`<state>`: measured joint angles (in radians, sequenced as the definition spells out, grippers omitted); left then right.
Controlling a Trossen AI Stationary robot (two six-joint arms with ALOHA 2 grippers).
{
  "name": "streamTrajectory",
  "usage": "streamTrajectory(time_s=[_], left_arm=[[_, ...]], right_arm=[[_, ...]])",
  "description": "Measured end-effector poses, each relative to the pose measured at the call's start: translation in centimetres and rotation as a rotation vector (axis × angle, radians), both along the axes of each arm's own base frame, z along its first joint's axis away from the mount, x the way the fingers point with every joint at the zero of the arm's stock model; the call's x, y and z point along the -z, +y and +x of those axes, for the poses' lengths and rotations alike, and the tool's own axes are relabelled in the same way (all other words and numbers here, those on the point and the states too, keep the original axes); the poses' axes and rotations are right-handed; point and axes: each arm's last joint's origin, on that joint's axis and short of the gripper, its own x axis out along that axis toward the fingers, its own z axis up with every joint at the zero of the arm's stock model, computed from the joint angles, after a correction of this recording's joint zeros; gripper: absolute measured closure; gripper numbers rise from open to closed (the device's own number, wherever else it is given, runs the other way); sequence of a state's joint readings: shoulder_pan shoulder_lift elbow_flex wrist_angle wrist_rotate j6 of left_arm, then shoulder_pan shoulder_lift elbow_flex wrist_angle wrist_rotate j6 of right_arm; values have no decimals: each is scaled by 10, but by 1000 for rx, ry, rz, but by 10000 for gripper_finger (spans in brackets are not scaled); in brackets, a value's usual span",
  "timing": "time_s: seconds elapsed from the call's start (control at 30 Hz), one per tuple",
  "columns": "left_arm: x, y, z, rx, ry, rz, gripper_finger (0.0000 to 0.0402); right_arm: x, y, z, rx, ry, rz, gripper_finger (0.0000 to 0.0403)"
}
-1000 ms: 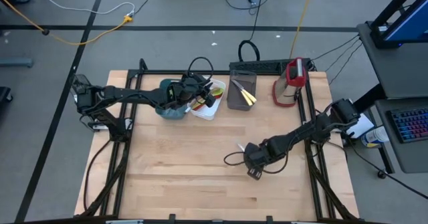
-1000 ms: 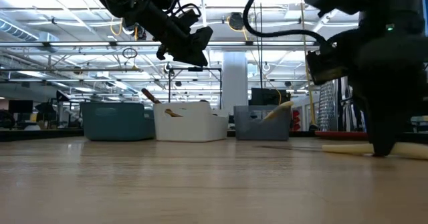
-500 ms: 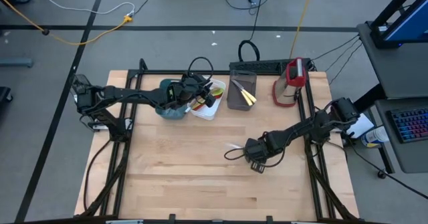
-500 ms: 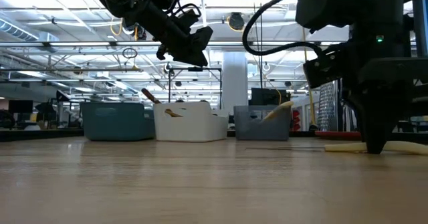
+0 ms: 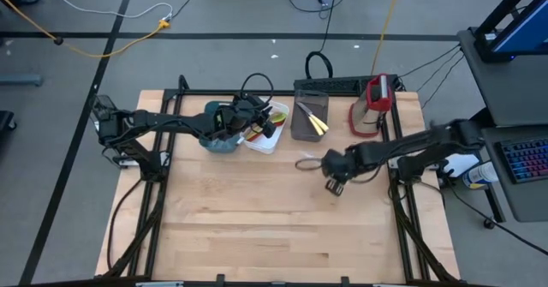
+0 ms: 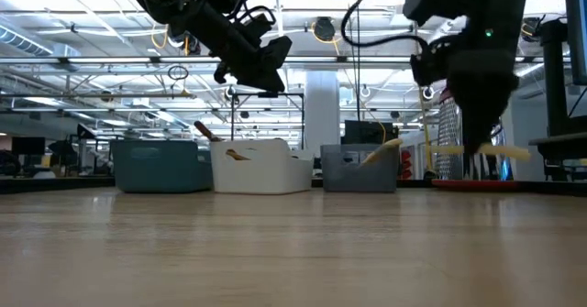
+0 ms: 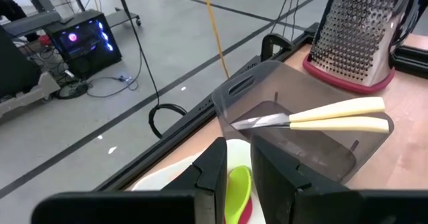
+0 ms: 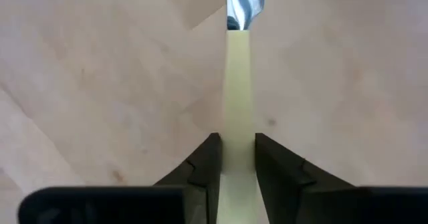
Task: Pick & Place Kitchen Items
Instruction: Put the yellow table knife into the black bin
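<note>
My right gripper (image 5: 329, 169) hangs over the table's right middle, shut on a pale-handled knife (image 6: 510, 150). The knife's blade (image 5: 304, 163) points toward the table's left. My left gripper (image 5: 267, 122) hovers above the white tray (image 5: 264, 141). Its fingers (image 7: 215, 174) stand a narrow gap apart with nothing between them. A green utensil (image 7: 238, 187) lying in the tray shows through the gap. Two more pale-handled knives (image 7: 338, 117) lie in the grey tray (image 5: 306, 122). My right gripper pinches the knife's pale handle (image 8: 239, 117) between its two fingers, some way back from the blade (image 8: 245, 0). The fingers point steeply down from above and lie across the handle. The knife sits level and lifted clear of the table.
A teal tray (image 5: 218, 143) stands left of the white one, under my left arm. A red-based metal grater (image 5: 372, 107) stands at the far right, beside the grey tray. Bare wood (image 5: 248, 218) fills the near half of the table.
My right gripper has risen and gone toward the table's far edge and the grey tray. The knife lay on the table a second ago. It has come up with the gripper and now hangs level, clear of the wood.
</note>
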<state>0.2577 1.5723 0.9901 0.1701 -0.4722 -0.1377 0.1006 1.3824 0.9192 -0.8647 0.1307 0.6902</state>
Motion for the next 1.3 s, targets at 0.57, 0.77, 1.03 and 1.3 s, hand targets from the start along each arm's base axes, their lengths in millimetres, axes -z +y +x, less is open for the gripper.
streamTrajectory(time_s=[0.57, 0.77, 1.03, 1.3], left_arm=[[1, 0, -1, 1, 16, -6, 330], [2, 0, -1, 2, 20, -4, 330], [2, 0, -1, 4, 30, -2, 330], [7, -1, -3, 5, 86, -17, 330]], right_arm=[[-68, -86, 1, 264, -222, 453, 337], [-70, -116, -9, 427, -297, 640, 335], [-63, -154, -24, 603, -426, 729, 333], [-34, -168, -19, 690, -632, 912, 333]])
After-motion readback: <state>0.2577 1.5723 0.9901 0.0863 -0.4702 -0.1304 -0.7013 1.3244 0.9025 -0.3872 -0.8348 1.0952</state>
